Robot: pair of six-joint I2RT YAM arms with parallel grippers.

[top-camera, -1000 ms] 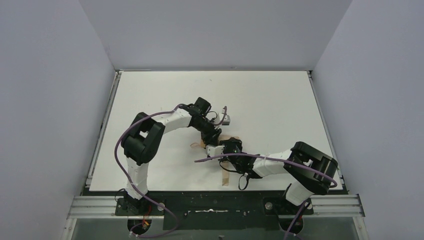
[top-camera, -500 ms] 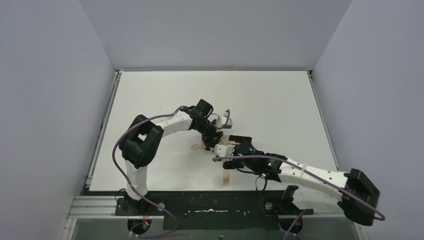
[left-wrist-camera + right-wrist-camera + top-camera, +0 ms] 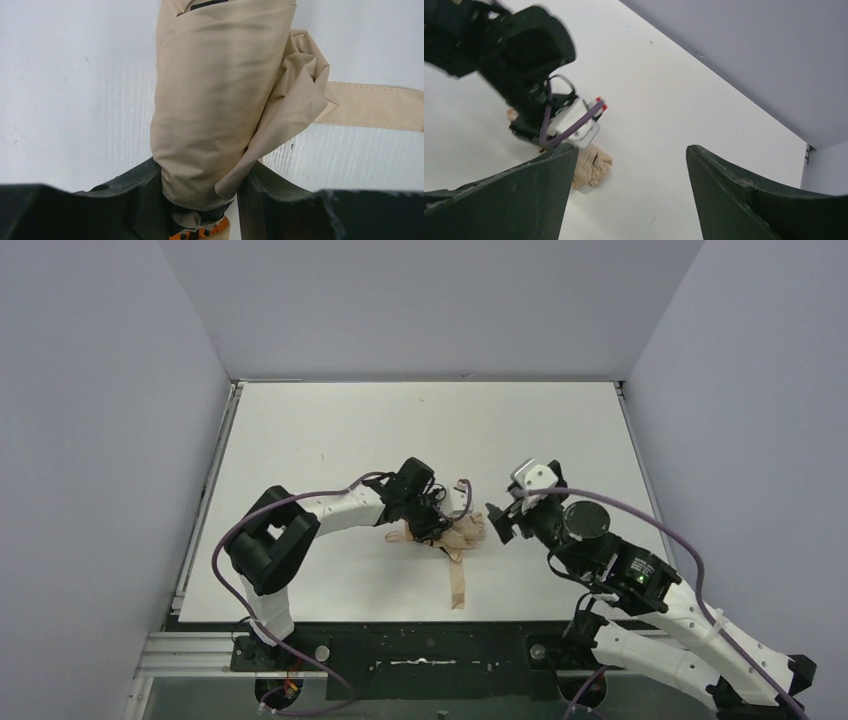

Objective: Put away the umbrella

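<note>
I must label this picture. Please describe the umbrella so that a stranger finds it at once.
On the white table, look in the near half, between the two arms. The umbrella lies there, its end clamped in the left gripper. It is the only tan thing: a crumpled fabric bundle with a flat strip trailing toward the bases.

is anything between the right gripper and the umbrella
No, only a narrow stretch of bare table separates the right gripper from the umbrella, per the top view.

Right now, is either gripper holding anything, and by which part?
Left gripper grips the umbrella around its bundled tan fabric. Right gripper is open, holding nothing.
</note>
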